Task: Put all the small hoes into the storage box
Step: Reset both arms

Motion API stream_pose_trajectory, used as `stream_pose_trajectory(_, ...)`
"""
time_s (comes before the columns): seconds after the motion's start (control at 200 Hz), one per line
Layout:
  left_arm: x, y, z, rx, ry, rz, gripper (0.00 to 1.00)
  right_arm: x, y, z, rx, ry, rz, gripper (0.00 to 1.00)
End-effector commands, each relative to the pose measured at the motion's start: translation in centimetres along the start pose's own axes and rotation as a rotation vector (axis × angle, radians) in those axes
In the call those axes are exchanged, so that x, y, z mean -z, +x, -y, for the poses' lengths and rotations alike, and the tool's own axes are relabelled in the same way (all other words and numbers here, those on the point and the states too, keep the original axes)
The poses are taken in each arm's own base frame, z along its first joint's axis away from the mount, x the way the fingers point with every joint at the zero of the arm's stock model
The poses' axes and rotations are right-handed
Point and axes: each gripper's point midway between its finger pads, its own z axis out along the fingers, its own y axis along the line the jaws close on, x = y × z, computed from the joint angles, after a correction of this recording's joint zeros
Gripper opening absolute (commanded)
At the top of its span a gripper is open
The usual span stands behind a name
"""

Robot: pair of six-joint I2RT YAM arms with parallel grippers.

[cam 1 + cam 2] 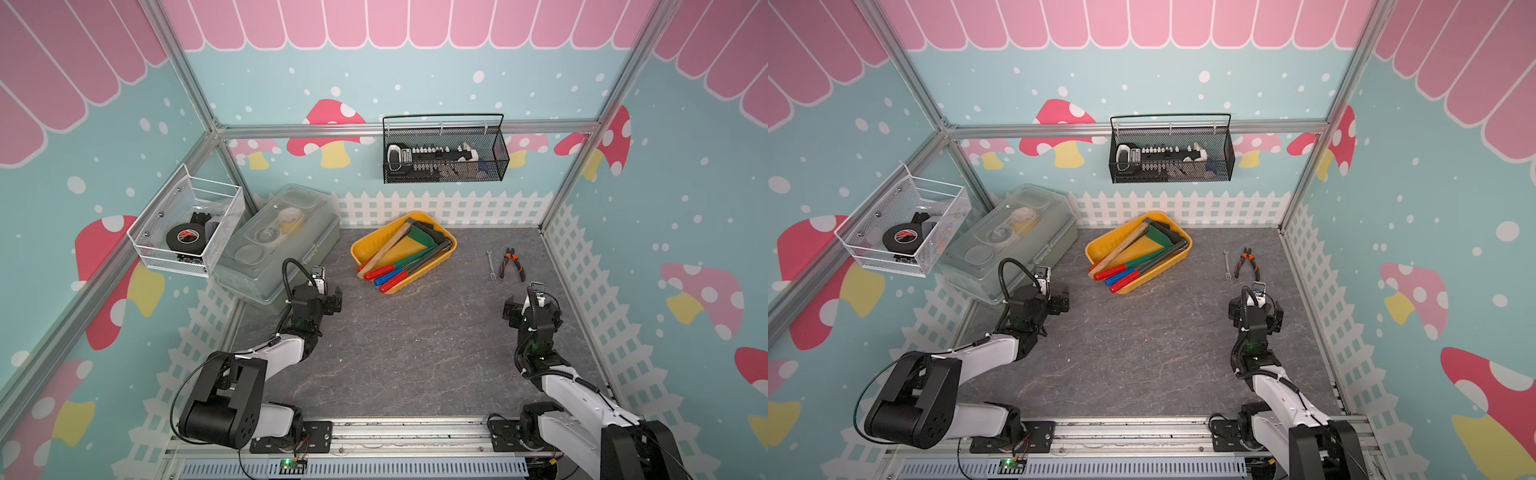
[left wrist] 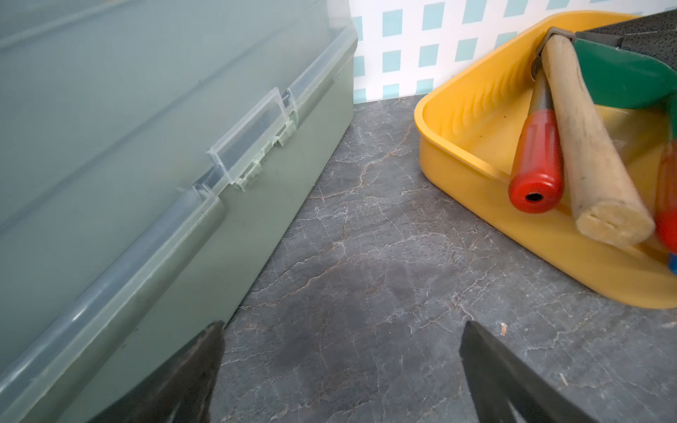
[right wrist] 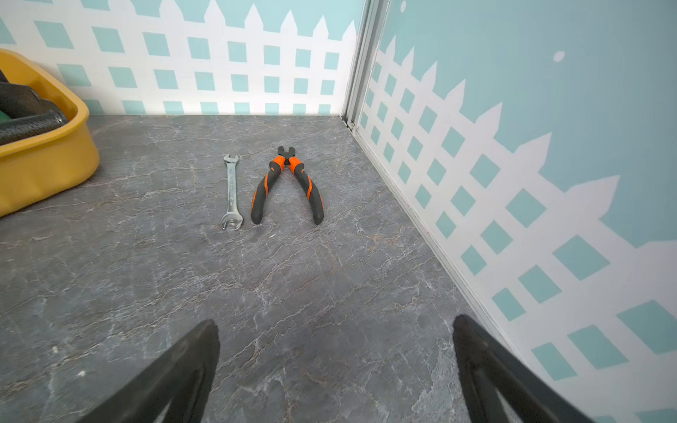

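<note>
Left pincer (image 2: 340, 329) and right pincer (image 3: 335, 322) gape empty; stamping on the wrench (image 3: 231, 190) is unreadable.

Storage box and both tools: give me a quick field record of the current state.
storage box: yellow tray near the back wall, holding several long-handled implements
small hoe: likely the wooden-handled one; lies inside the storage box
left tool: open, empty, over bare tabletop beside the grey lidded box
right tool: open, empty, facing the wrench and pliers
loose items: wrench and pliers, side by side, not touching
task status: looks done
</note>
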Motion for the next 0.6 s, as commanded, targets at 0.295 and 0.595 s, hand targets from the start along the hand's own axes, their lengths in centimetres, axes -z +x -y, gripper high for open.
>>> stream_pose_trajectory(0.295,0.1,-1.1,-2.5,0.066,-0.131,0.142,0.99,-2.6,-0.5,-1.4,-0.008,0.007,0.128,0.96)
stream_pose_trajectory(0.595,-1.2,0.5,-5.3,0.186,-0.203,0.113,0.99,-4.6,0.8,-3.1,0.057,-0.037,0.036,0.98)
